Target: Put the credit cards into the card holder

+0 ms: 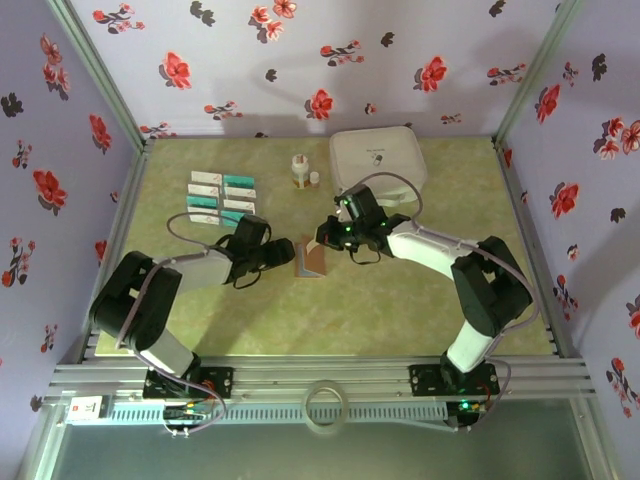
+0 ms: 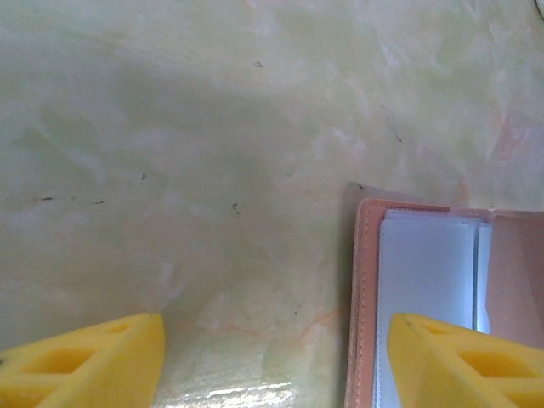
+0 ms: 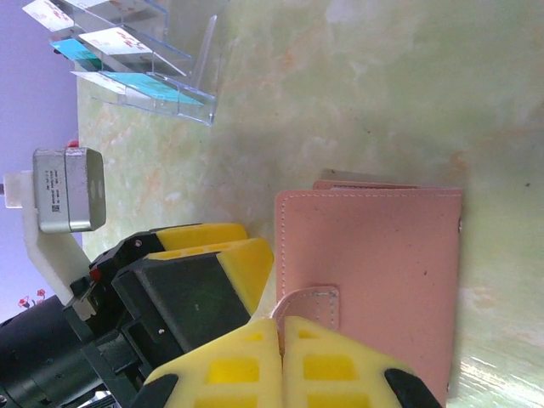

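Note:
The card holder (image 1: 309, 259) is a pinkish-brown wallet at the table's middle. My right gripper (image 3: 282, 325) is shut on its closing tab, and the cover's outer face (image 3: 382, 272) shows beyond my fingers. In the left wrist view the card holder (image 2: 425, 280) shows its clear inner sleeves. My left gripper (image 2: 276, 361) is open at the holder's left edge with nothing in it, one fingertip (image 2: 467, 361) over the sleeves and the other over bare table. The credit cards (image 1: 222, 197), white and teal, lie in rows in a clear stand at the back left, also seen as cards (image 3: 127, 51).
A large white zip case (image 1: 378, 158) sits at the back right. A small white bottle (image 1: 299, 170) stands between it and the cards. Floral walls close in the table on three sides. My left gripper (image 3: 242, 255) is close beside the right one.

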Tool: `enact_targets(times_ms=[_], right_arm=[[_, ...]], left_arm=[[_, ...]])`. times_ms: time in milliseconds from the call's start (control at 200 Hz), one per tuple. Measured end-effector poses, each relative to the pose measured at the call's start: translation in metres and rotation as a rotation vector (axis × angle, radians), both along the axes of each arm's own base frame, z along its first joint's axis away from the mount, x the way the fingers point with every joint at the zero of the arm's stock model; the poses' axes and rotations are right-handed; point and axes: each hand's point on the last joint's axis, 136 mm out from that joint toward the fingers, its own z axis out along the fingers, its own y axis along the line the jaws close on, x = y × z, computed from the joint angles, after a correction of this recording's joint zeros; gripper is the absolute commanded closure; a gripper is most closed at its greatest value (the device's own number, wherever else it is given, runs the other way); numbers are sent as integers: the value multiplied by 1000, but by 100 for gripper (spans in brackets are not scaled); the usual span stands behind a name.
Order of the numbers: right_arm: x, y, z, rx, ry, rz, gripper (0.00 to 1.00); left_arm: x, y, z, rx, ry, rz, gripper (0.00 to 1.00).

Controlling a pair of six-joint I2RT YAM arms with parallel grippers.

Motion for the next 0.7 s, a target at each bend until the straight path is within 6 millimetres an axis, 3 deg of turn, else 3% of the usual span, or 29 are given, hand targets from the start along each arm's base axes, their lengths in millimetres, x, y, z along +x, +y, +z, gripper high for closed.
enact_targets(times_ms=[700], right_arm=[[3,-27,-3,31,-6,-49,100]], left_arm=[[6,-16,-3,96,-3,-43,29]])
